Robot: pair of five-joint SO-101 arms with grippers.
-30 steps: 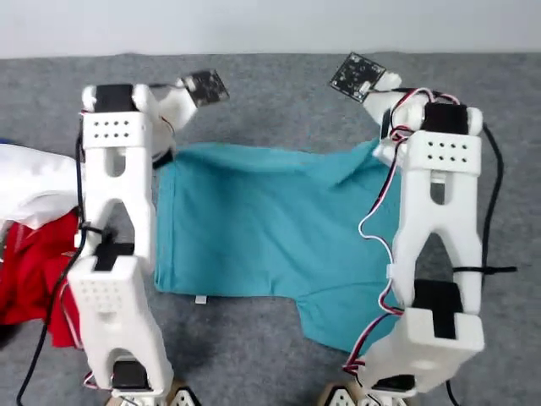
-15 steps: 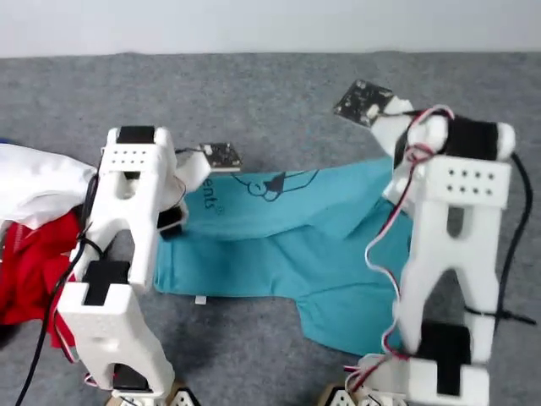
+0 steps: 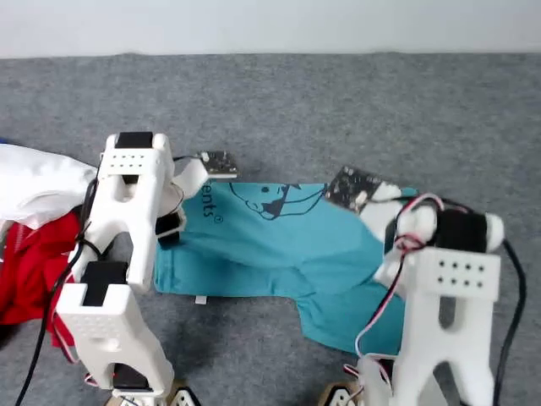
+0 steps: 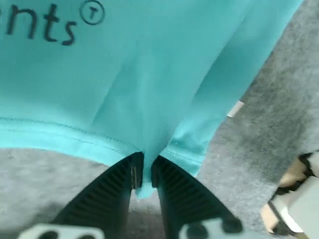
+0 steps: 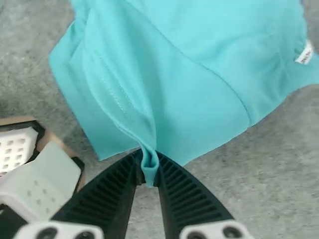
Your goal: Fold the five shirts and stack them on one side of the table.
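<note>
A teal shirt (image 3: 279,245) lies on the grey table (image 3: 338,110), its far edge folded toward the near side so dark print faces up. My left gripper (image 4: 143,172) is shut on a pinch of the teal shirt's hem (image 4: 144,124). In the high view this left gripper (image 3: 177,207) sits at the fold's left end. My right gripper (image 5: 148,172) is shut on a pinched edge of the teal shirt (image 5: 189,84). That right gripper (image 3: 385,222) stands at the fold's right end. A red shirt (image 3: 30,266) and a white shirt (image 3: 38,186) lie bunched at the left edge.
The far half of the grey table and its right side are bare carpet-like surface. A small white label (image 3: 201,299) sticks out at the teal shirt's near edge. A sleeve (image 3: 338,317) of the teal shirt spreads toward the near right.
Both arms pulled the teal shirt's far edge toward the near side, folding it over so the printed side shows. The right arm came furthest back.
</note>
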